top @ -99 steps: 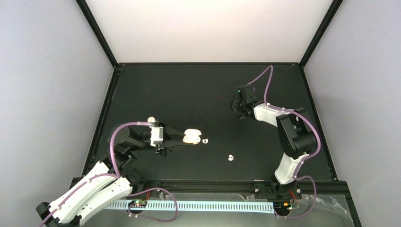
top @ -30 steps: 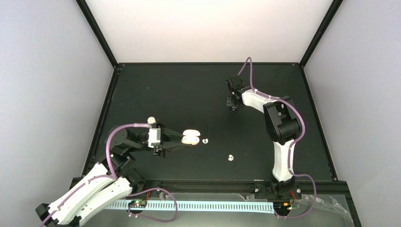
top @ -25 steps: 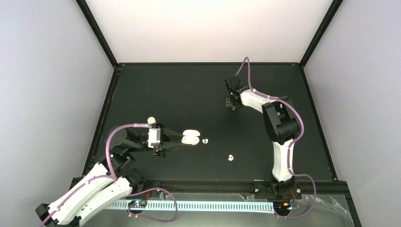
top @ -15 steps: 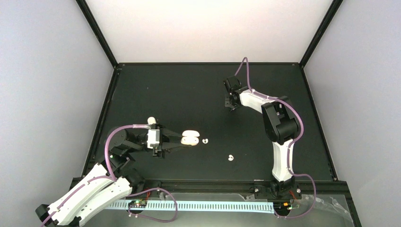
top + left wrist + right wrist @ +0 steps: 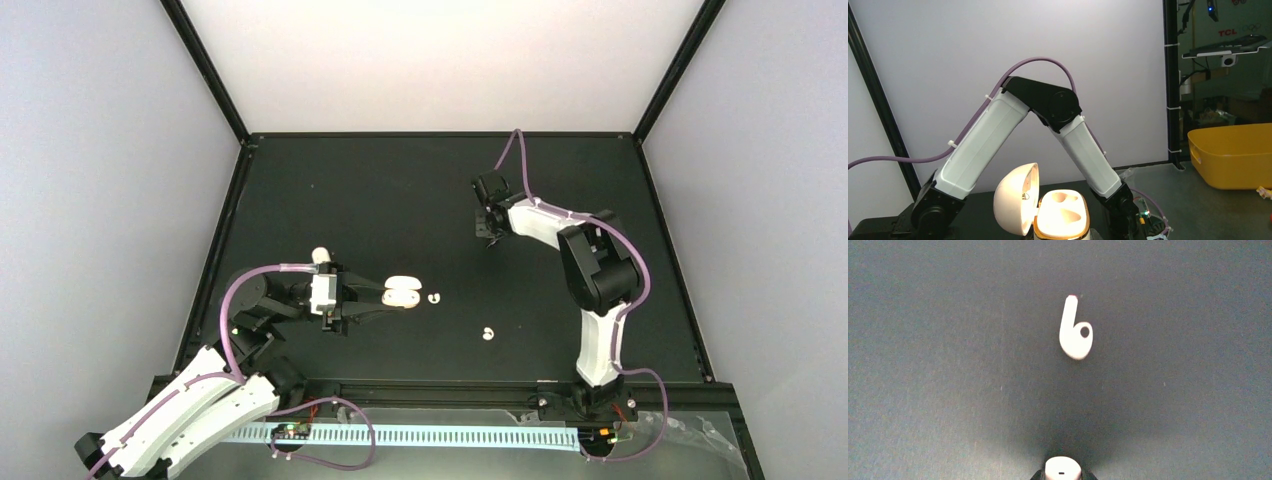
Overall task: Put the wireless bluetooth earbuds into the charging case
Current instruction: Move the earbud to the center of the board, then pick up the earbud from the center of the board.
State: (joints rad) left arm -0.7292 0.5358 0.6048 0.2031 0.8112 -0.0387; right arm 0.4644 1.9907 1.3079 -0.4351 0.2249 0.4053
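Nearest the arm bases, one curled earbud (image 5: 488,334) lies alone on the black table (image 5: 340,190). A little farther in, the left gripper (image 5: 388,296) is clamped on the open charging case (image 5: 1062,214), whose lid is tipped up to one side and whose two sockets are empty, with a second curled earbud (image 5: 434,297) just beside it. Farthest off, the right gripper (image 5: 489,230) hangs low over a stemmed earbud (image 5: 1075,330) lying flat on the table, its jaws drawn together on a small white piece (image 5: 1063,469), seemingly another stemmed earbud.
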